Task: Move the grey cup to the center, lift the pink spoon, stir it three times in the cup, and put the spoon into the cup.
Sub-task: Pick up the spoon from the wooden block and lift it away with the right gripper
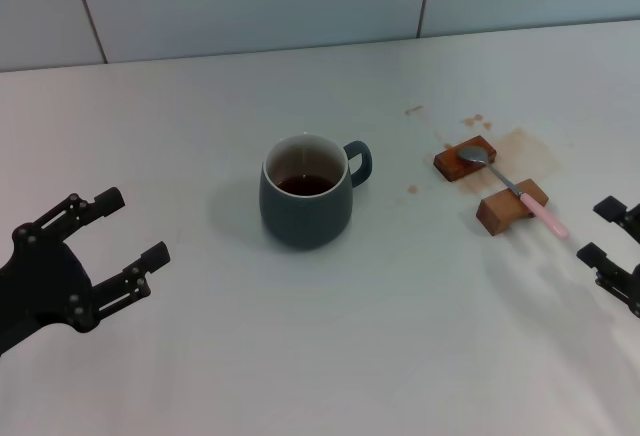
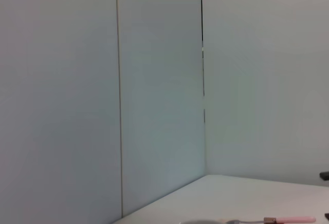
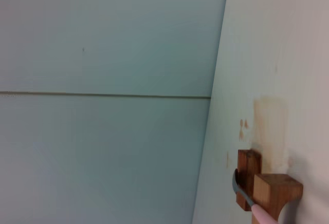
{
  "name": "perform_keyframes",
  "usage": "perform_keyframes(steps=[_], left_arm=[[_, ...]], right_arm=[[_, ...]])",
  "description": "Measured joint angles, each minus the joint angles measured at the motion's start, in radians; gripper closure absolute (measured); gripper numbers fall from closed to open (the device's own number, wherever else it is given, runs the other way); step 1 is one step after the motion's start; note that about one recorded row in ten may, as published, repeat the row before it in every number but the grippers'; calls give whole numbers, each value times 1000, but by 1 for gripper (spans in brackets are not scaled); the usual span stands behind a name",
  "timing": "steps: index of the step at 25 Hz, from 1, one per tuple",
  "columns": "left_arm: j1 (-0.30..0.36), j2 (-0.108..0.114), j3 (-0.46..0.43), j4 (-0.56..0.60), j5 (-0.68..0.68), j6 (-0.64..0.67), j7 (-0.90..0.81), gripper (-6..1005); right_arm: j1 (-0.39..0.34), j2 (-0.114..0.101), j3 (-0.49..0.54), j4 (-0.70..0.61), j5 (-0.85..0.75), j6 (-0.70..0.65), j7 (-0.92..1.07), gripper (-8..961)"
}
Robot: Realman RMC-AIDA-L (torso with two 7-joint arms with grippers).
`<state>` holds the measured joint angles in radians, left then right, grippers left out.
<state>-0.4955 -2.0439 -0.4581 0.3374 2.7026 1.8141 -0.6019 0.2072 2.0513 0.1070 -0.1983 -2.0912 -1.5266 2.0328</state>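
spoon (image 1: 514,188) handle partly cropped in wrist views | left gripper (image 1: 115,230) jaws released | right gripper (image 1: 607,231) edge-cropped, released

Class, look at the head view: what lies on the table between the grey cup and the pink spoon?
Only brown spill spots on bare table and the end of a wooden block separate the grey cup from the pink spoon, seen in the head view.

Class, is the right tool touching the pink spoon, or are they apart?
Apart. The head view shows bare table between the open right tool and the handle end of the pink spoon, which lies across two wooden blocks.
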Motion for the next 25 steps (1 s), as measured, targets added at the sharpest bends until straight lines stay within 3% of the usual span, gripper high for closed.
perform_keyframes(steps=[9,25], left_arm=[[6,-3,-1,0,-19,11,-1,206],[12,-7,-1,0,-48,24,-1,206]], right_arm=[[45,-9,-62,3,-1,78,32,272],[101,-2,-64,5,-1,137,38,283]])
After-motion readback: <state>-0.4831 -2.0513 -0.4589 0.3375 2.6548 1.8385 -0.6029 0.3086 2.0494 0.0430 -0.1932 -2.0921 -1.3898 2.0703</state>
